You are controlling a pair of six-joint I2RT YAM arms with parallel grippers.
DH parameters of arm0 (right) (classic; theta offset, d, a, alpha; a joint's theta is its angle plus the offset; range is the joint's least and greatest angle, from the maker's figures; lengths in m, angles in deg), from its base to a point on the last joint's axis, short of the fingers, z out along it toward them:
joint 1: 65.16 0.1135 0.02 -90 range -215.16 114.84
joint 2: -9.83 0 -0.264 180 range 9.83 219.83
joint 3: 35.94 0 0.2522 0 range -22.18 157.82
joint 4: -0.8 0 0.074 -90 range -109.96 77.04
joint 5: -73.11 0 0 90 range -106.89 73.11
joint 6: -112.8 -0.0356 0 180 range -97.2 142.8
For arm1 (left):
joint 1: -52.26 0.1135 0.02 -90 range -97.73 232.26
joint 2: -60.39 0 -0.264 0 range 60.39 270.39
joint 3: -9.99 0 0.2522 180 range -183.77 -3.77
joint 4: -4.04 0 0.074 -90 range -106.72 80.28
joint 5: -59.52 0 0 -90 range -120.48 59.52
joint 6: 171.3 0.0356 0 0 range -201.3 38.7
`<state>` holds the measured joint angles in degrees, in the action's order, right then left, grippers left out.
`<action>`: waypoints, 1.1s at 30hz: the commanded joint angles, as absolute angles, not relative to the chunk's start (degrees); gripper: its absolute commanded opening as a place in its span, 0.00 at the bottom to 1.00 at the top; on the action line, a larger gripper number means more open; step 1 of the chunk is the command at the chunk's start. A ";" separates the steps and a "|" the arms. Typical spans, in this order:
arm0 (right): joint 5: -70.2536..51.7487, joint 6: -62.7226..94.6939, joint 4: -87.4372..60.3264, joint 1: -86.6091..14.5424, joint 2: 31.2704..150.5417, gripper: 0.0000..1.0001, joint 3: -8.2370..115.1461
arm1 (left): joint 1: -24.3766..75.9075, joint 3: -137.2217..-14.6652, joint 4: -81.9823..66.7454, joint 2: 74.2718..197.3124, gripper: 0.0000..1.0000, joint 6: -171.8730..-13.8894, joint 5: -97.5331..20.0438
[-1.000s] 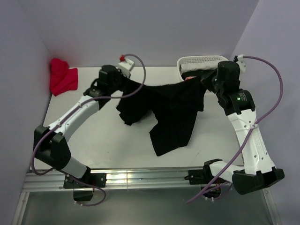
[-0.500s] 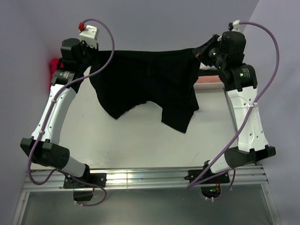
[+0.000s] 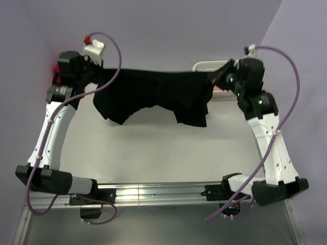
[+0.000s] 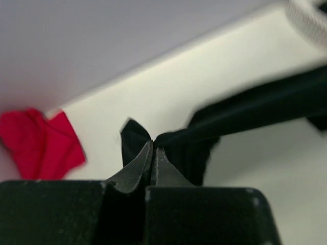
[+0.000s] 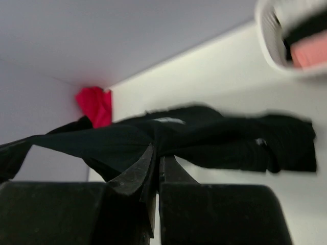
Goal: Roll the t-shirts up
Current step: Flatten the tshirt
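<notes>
A black t-shirt (image 3: 153,92) is stretched wide between my two grippers over the far half of the table. My left gripper (image 3: 98,77) is shut on its left end, and the left wrist view shows the fingertips (image 4: 153,149) pinching a fold of the black cloth (image 4: 245,112). At the other end my right gripper (image 3: 214,77) is shut on the shirt; in the right wrist view its tips (image 5: 157,150) clamp the black fabric (image 5: 214,138). A red t-shirt (image 4: 41,143) lies crumpled in the far left corner, mostly hidden behind my left arm in the top view.
A white mesh basket (image 3: 209,65) stands at the far right against the wall, with something pink (image 5: 311,51) inside. Walls close the table on the left, back and right. A metal rail (image 3: 153,193) runs along the near edge.
The shirt was hanging slack with the grippers closer together. Both arms swung apart and up, pulling it out wide, then drew back a little toward the near edge of the table.
</notes>
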<state>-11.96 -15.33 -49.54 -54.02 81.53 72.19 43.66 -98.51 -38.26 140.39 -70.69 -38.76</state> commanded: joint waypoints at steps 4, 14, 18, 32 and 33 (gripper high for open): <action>-19.17 -19.56 -43.55 -54.17 66.35 0.00 40.17 | 44.35 -75.90 -52.50 132.64 0.00 -54.96 -48.58; -19.09 -21.23 -34.32 -54.17 76.69 0.00 26.68 | 44.27 -70.03 -58.76 148.52 0.00 -49.92 -55.09; -19.97 -20.18 -34.49 -54.26 85.65 0.00 30.55 | 44.35 -72.76 -57.54 153.37 0.03 -53.34 -54.75; -22.43 -19.83 -33.62 -55.93 85.41 0.00 27.13 | 52.09 -77.51 -52.35 147.12 0.61 -59.06 -49.48; -22.26 -19.83 -33.44 -56.02 84.89 0.00 26.78 | 52.09 -79.17 -52.70 148.27 0.61 -59.41 -49.73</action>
